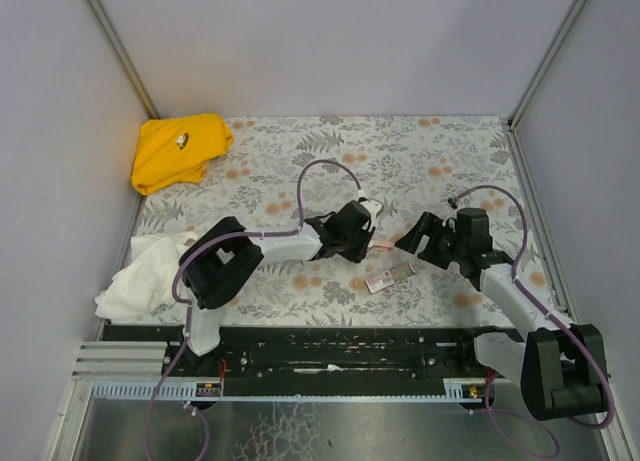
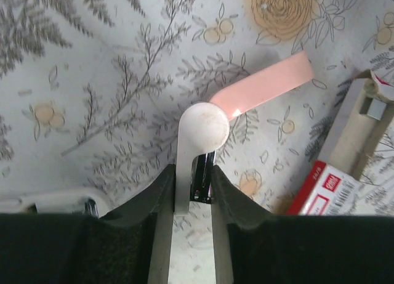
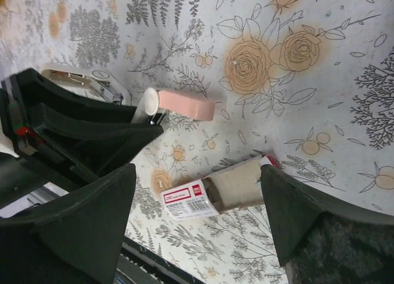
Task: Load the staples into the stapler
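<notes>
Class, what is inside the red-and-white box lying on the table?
A greyish inner tray sticks partly out of the box. The part of the tray within the box is covered, and what the tray holds cannot be told from these views.

Stapler [image 3: 184, 104] just behind the box [image 3: 212, 190]

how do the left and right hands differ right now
The left hand is shut on the stapler, whose pink lid is swung open; the right hand is open and holds nothing. The left hand sits at the stapler, while the right hand is apart from it, with the staple box showing between its fingers. Both are black and point toward each other.
</notes>
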{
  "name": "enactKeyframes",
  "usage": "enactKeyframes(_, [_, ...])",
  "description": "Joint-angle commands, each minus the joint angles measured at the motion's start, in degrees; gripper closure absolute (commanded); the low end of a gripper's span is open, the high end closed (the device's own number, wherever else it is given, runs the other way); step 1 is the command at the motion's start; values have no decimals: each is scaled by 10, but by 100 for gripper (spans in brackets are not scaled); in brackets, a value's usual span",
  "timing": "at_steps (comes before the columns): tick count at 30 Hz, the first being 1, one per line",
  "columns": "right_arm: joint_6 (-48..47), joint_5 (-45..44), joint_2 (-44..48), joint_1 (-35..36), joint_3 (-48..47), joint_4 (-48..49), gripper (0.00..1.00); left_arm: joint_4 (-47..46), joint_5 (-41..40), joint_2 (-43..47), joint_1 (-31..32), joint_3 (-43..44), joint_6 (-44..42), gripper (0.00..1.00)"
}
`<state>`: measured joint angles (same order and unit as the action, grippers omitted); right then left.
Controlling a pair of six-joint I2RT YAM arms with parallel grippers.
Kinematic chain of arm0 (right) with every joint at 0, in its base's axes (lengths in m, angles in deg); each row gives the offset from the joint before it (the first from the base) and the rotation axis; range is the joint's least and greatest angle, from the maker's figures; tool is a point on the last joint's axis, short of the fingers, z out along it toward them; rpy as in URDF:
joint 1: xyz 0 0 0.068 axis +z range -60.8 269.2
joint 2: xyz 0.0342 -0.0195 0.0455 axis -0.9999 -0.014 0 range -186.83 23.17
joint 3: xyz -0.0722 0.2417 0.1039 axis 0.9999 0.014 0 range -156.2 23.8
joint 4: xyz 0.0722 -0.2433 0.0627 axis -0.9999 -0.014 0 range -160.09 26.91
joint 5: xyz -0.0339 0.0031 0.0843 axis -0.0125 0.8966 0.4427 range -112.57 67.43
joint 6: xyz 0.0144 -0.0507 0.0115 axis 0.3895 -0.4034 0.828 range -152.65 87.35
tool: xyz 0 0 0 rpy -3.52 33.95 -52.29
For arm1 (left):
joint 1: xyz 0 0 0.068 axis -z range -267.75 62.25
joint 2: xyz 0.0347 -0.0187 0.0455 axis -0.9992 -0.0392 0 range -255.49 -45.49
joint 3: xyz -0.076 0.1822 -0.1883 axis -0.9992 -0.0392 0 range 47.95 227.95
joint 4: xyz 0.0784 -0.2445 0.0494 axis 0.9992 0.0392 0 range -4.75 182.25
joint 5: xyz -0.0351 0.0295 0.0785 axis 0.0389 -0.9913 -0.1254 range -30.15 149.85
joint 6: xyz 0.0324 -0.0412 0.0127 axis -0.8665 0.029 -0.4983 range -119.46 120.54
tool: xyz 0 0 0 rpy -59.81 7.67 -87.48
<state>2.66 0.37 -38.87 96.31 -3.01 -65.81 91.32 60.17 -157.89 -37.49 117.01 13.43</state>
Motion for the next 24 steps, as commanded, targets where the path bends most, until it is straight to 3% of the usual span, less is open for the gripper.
enactKeyframes(1, [68,14,20,-2,6,36,10,-59,17,55,0,-36,122,91])
enactKeyframes(6, [128,44,15,1,21,106,5,-99,52,101,0,-70,247,89])
enactKeyframes(9, [147,56,6,21,-6,99,3,-118,54,118,0,-81,298,89])
enactKeyframes(14, [142,-56,27,101,-63,14,0,-204,57,146,0,-121,374,89])
enactKeyframes(24, [161,-124,35,156,-94,-13,1,-306,18,194,1,-220,457,88])
